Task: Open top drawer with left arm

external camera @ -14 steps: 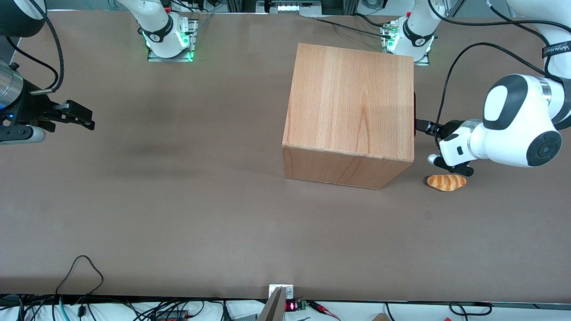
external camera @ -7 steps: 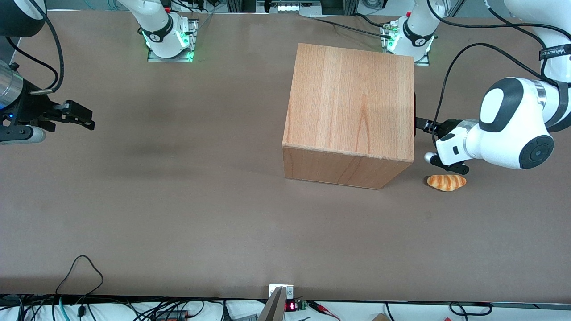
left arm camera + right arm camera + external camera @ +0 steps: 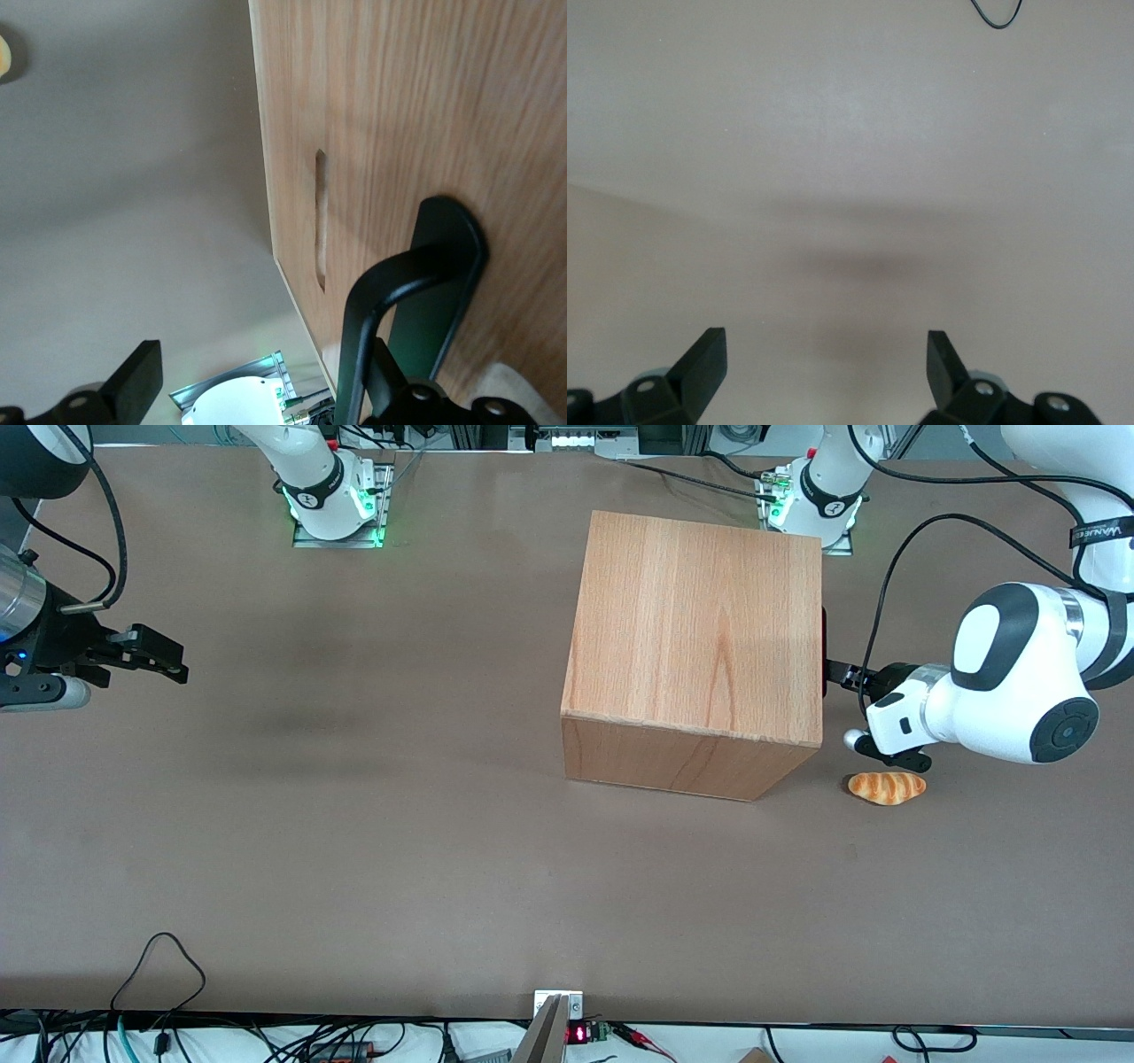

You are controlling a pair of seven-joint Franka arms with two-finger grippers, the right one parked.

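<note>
The wooden cabinet (image 3: 700, 638) stands on the table with its drawer fronts facing the working arm's end. In the left wrist view the top drawer's front panel (image 3: 518, 150) sits flush in the cabinet, showing its long black bar handle (image 3: 440, 301). My left gripper (image 3: 840, 675) is right against that front, well above the table. The gripper (image 3: 292, 292) is open: one finger (image 3: 376, 297) reaches behind the black bar, while the other finger (image 3: 137, 381) hangs free over the table. A wood-coloured slot (image 3: 321, 221) lies beside the black bar.
A bread roll (image 3: 887, 787) lies on the table beside the cabinet's front corner, nearer the front camera than my gripper. The working arm's base (image 3: 819, 500) stands close to the cabinet, farther from the camera. Cables run along the table's near edge.
The left arm has shifted slightly toward the cabinet front over the last second, most of it in the first half. Cabinet, drawer and bread roll have not moved.
</note>
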